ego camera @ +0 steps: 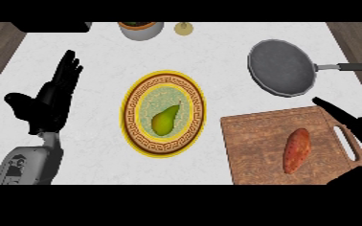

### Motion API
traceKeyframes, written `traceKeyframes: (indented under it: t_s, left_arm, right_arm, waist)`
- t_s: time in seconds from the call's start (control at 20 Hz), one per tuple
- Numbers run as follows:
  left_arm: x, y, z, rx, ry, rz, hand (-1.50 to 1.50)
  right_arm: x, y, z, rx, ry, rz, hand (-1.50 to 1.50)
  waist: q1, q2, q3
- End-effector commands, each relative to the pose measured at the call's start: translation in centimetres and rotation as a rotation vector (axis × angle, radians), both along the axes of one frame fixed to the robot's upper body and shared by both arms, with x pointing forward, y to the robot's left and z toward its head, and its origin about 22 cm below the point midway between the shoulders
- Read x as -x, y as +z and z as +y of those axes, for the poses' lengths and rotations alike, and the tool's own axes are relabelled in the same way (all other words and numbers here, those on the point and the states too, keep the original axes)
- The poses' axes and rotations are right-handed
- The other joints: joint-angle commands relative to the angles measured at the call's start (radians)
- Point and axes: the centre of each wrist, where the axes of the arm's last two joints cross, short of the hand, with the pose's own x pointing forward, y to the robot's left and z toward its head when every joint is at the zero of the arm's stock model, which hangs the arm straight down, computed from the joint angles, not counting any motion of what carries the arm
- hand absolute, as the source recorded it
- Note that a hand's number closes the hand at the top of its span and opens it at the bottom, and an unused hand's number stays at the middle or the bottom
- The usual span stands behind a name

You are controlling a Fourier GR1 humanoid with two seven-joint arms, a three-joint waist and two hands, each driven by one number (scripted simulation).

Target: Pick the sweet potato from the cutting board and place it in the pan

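Right hand [338, 112] at board's [254, 139] far edge, finger extended, holding nothing; sweet potato [297, 150] just nearer, pan [281, 67] beyond. Left hand [50, 98] rests open.

Pretty plain setting here: a white, faintly marbled worktop [99, 43] fills nearly the whole view, evenly lit with no hard shadows. Brownish wood-look strips [8, 43] show past its left and right edges at the back corners, can't tell if that's floor or something else. A dark block [53, 27] sits at the far-left edge.
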Motion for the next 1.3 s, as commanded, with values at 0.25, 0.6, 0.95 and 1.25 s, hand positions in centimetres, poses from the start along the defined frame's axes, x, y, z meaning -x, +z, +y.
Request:
traceKeyframes:
  t_s: [0.25,0.6,0.95,1.25]
  left_arm:
    - [-0.6,-0.4,-0.9,-0.004,0.001,0.012,0.0]
    - [-1.1,-0.6,-0.4,-0.006,0.014,-0.003,0.0]
    - [1.0,0.0,0.6,-0.001,0.001,0.015,0.0]
    - [-2.2,-0.3,0.6,0.004,0.007,0.01,0.0]
  right_arm:
    - [-0.7,-0.6,3.1,0.202,0.011,0.091,-1.5]
    - [-2.6,-3.3,0.8,0.235,0.023,0.149,-1.5]
    - [-2.8,-3.1,2.8,0.249,0.027,0.156,-1.5]
    - [-3.7,-6.1,3.2,0.282,0.04,0.214,-1.5]
  waist:
    - [-0.003,0.0,-0.001]
    - [0.002,0.002,0.0]
    - [0.001,0.0,0.0]
    - [-0.001,0.001,0.0]
